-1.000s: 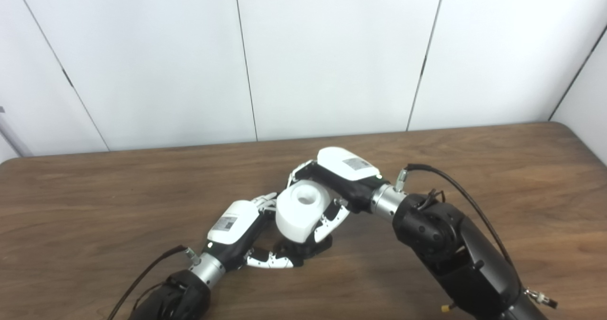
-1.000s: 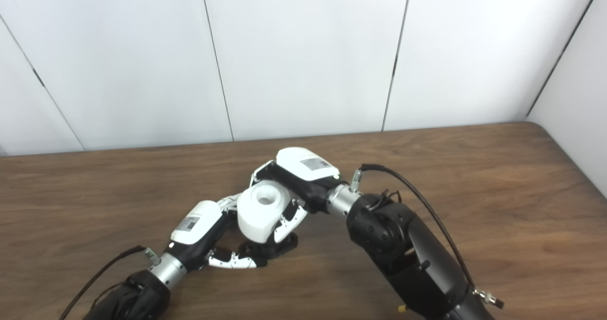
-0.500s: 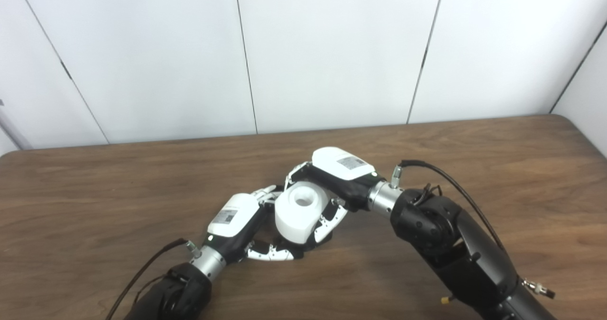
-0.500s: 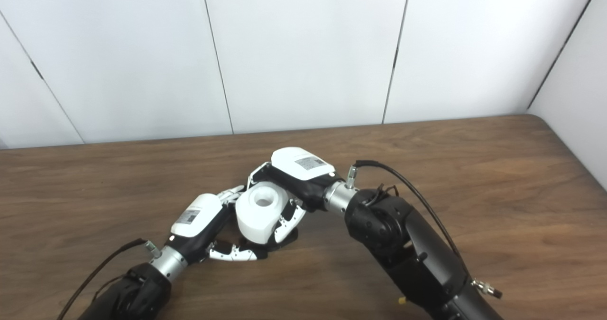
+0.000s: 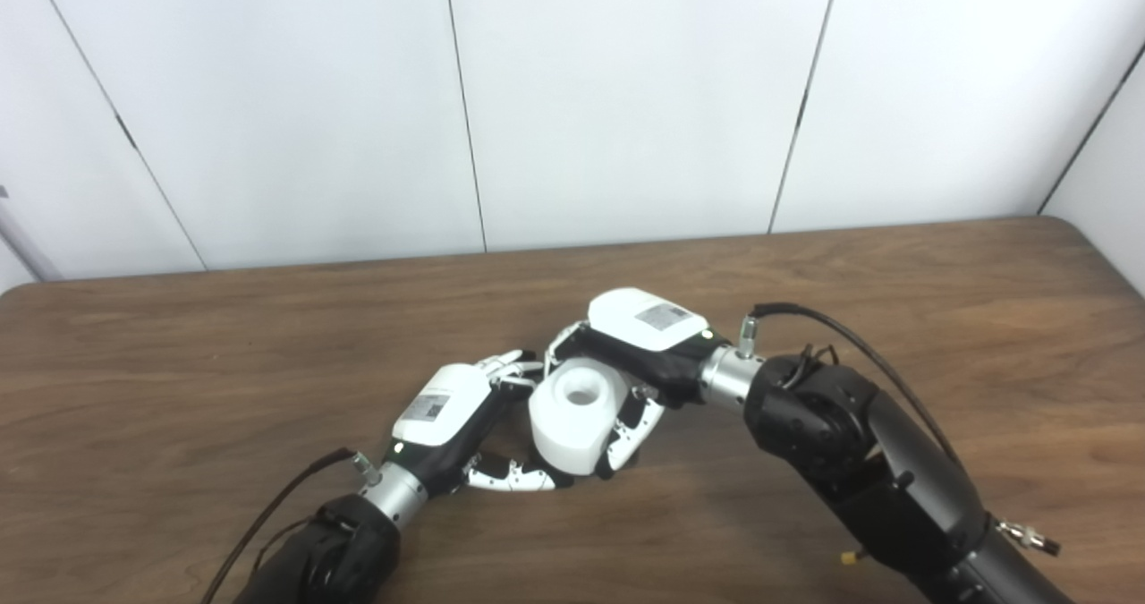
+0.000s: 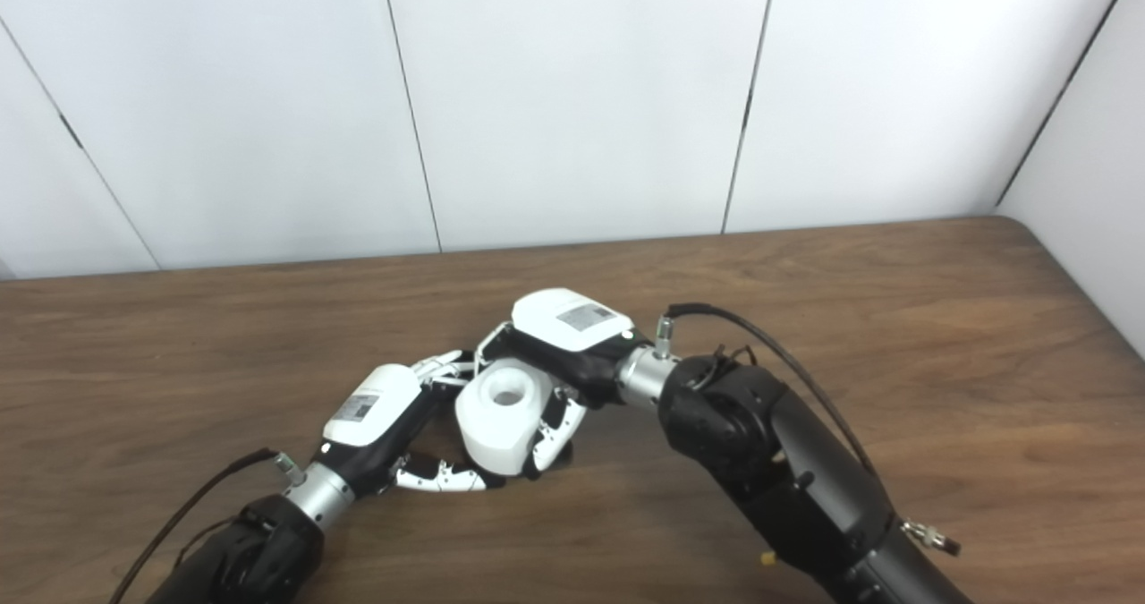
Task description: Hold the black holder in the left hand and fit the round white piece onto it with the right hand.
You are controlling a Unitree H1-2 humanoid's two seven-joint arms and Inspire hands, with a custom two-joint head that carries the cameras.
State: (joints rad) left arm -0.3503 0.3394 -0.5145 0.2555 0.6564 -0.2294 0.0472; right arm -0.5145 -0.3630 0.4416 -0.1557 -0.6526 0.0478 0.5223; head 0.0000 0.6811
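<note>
Round white piece (image 5: 574, 416): chunky matte cylinder, round hole in top face, sitting low at centre of brown wooden desk (image 5: 179, 380). Right hand (image 5: 626, 380) wrapped around it, fingers on far side, thumb (image 5: 626, 429) on near side. Left hand (image 5: 465, 429) just left of piece, fingers nearly straight toward its far left side, thumb along desk. Black holder almost wholly hidden beneath piece and fingers; cannot tell whether left hand grips it.
</note>
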